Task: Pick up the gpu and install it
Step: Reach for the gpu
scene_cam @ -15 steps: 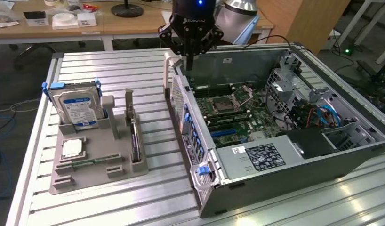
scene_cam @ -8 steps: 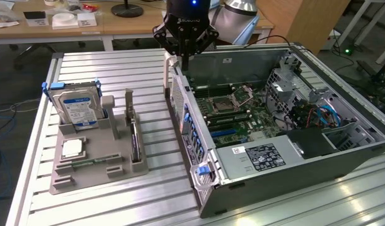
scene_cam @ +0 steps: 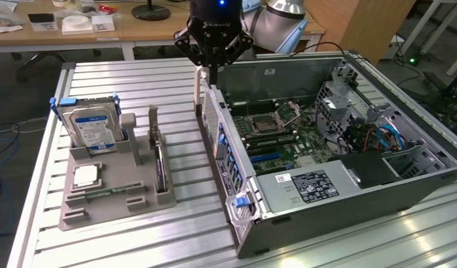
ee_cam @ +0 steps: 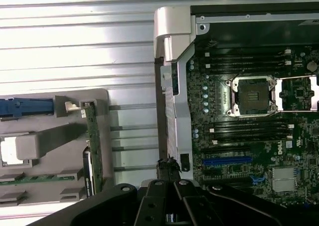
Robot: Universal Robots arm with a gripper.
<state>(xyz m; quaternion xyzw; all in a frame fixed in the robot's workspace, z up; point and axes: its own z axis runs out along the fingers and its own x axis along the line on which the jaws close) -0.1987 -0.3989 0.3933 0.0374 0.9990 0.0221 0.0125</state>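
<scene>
My pincer (scene_cam: pixel 211 67) is shut on nothing above the computer (scene_cam: pixel 362 206); the card (scene_cam: pixel 163 170) stands in the tray (scene_cam: pixel 128 202), at the exterior view's left.

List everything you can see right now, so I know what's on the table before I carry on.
table: 1, silver slatted metal, under everything
computer case: 1, dark grey, side open, on the exterior view's right
motherboard: 1, green, inside the case
power supply: 1, silver with a white label, inside the case at its near end
holder tray: 1, grey, on the exterior view's left of the case
hard drive: 1, blue-white label, upright at the tray's far end
chip: 1, silver square, flat on the tray
gpu: 1, dark, on edge in the tray slot nearest the case
gripper: 1, black, shut, holding nothing, above the case's far rear corner
</scene>
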